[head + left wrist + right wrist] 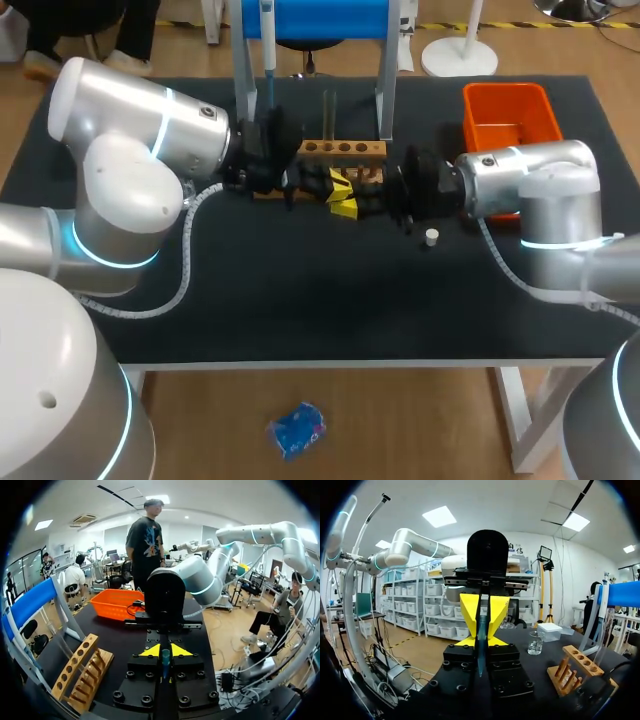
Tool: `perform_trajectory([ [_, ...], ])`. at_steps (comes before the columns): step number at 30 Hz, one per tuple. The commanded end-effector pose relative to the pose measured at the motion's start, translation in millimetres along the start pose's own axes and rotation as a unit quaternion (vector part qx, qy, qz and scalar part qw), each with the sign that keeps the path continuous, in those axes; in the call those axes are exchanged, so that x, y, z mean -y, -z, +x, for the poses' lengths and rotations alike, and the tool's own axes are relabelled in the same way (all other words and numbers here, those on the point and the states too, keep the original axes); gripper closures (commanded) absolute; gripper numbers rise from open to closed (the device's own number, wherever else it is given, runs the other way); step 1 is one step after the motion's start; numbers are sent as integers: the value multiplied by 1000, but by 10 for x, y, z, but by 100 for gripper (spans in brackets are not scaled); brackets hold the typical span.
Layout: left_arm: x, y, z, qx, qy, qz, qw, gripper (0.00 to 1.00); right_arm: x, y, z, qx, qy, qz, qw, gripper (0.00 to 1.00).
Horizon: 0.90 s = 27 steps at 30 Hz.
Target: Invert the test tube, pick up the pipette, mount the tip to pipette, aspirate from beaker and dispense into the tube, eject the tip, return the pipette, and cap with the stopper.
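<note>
In front of the wooden rack (340,150) my two grippers meet tip to tip. My left gripper (165,651) is shut on a thin clear test tube (165,662) that lies along its fingers. From the opposite side my right gripper (481,641) is closing on the same tube (481,650). In the head view the left gripper (330,185) and right gripper (352,202) show as yellow tips, and the tube is hidden among them. The pipette (268,50) hangs on the blue stand (310,20). The white stopper (431,237) lies beside the right wrist. The beaker (535,642) stands to the left of the rack.
An orange bin (510,110) sits at the back right. A white box (550,630) stands next to the beaker. The rack (80,672) is just beside both grippers, and the stand's legs rise directly behind it.
</note>
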<state>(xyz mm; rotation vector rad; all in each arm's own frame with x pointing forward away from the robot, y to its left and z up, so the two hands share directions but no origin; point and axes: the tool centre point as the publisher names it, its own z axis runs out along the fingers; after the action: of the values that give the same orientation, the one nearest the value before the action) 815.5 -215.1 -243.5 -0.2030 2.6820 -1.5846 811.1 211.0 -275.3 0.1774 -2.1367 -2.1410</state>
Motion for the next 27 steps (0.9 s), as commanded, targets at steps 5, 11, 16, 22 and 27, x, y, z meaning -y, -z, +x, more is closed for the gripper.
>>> perform_trajectory([
  [5, -16, 13, -29, -2, -1, 1, 1000, 100, 24, 8, 12, 2, -3, 1, 1000, 100],
  [11, -8, 10, -37, -2, -6, 4, 1000, 0, 38, 4, 13, 0, -5, 1, 1000, 100],
  [16, 62, 188, -147, 30, -6, 28, 999, 0, 56, 1, 23, -2, -6, 1, 1000, 100],
  [22, 112, 400, -275, 71, -8, 36, 997, 0, 94, 101, 86, 0, -7, 2, 1000, 100],
  [27, 112, 400, -275, 71, -8, 36, 997, 0, 152, 187, 173, 2, -5, -8, 1000, 100],
])
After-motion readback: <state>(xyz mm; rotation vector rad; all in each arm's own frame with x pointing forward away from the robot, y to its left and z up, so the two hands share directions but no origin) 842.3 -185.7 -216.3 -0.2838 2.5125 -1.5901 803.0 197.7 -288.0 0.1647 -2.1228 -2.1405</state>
